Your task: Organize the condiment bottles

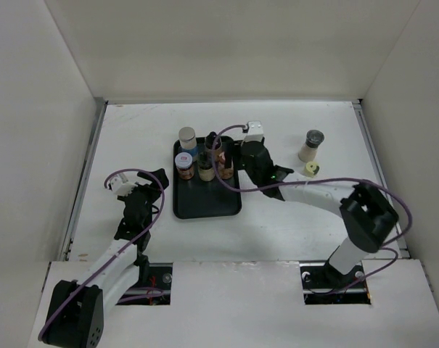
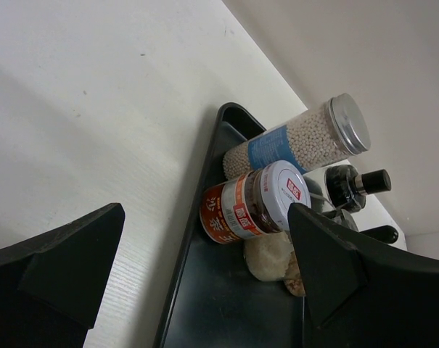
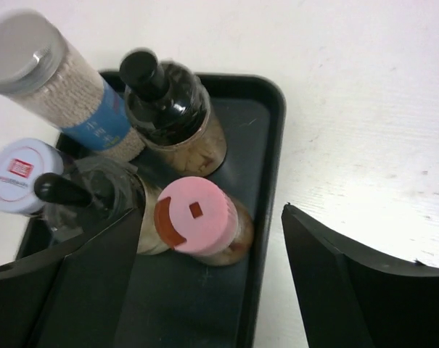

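Five bottles [image 1: 187, 139] are standing on one black tray [image 1: 204, 206], a sixth bottle [image 1: 311, 145] on the table [image 1: 132, 145] beside one small cream thing [image 1: 311, 170], possibly a seventh. The left gripper [image 2: 206, 212] and right gripper [image 3: 212, 212] are gaping wide, the latter at the pink-capped bottle [image 3: 197, 225].

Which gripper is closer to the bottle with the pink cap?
Right. The right gripper is over the pink-capped bottle, jaws open either side of it on the tray. The left gripper is off the tray's left edge.

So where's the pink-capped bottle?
The pink-capped bottle stands on the black tray, near its right edge in the right wrist view, beside the black-capped bottle.
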Tool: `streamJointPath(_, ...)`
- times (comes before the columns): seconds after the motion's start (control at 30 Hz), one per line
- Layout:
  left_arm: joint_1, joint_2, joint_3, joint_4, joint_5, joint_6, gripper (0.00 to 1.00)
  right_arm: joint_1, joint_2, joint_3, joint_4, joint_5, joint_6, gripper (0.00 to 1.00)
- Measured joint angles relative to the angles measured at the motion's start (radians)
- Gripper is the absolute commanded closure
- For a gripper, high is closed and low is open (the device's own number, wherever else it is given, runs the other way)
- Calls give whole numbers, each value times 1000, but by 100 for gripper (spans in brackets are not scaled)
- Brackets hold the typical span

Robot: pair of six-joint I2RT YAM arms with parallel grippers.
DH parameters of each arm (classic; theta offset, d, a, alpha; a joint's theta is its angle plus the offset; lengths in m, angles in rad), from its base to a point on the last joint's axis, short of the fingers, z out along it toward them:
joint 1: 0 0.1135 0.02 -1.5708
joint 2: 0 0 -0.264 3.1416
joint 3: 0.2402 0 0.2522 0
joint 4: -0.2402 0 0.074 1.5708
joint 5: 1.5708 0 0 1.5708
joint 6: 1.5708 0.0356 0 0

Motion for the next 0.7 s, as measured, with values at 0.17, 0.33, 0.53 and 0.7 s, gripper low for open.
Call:
streamJointPath(0.17, 1, -3, 0, 0, -1, 0, 0, -68, -278, -185, 24, 109, 21, 80)
streamJointPath(0.33, 0, -16, 0, 1, -6, 0, 0, -161, -516, -379, -12, 328, 85, 60)
streamJointPath(0.53, -8, 5, 0, 1, -5, 0, 0, -247, -579, -492, -127, 524, 139, 20)
streamJointPath(0.7, -17, 40, 0, 4, -2, 0, 0, -372, -525, -479, -159, 513, 150, 10)
